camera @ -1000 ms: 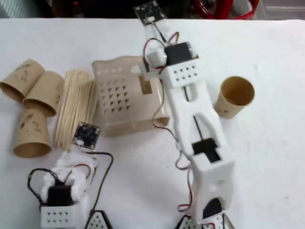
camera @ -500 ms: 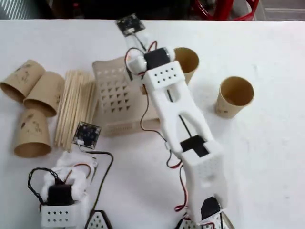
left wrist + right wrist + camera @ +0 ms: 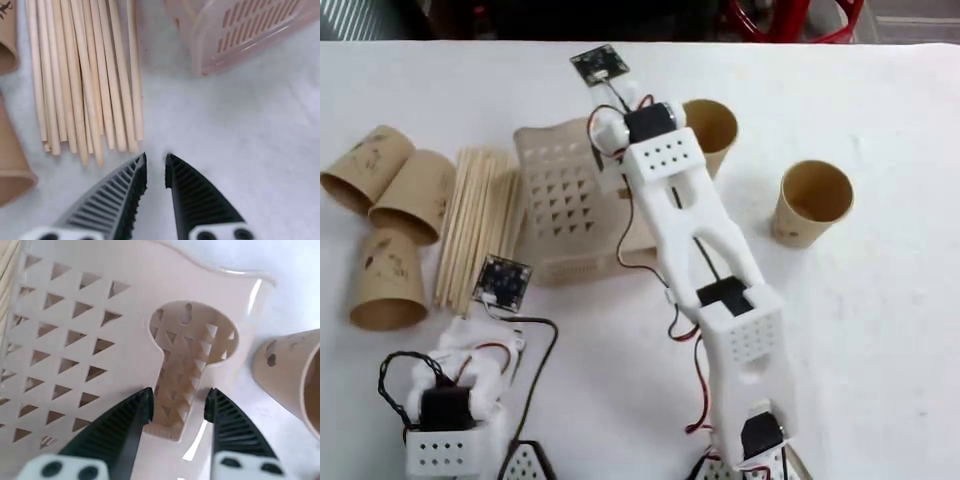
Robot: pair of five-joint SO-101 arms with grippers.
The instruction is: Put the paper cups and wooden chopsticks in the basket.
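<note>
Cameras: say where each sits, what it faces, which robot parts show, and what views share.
High view: fixed above the table, looking down; the left arm sits by the chopsticks, the right arm stretches over the basket.
Left wrist view: on the left wrist, facing the table; own jaws, narrowly apart, point at the chopsticks.
Right wrist view: on the right wrist, facing basket and a paper cup; own jaws open over the basket.
Shared: the basket, in all three.

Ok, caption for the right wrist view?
Open right gripper over the handle cutout of the basket, paper cup alongside.
</note>
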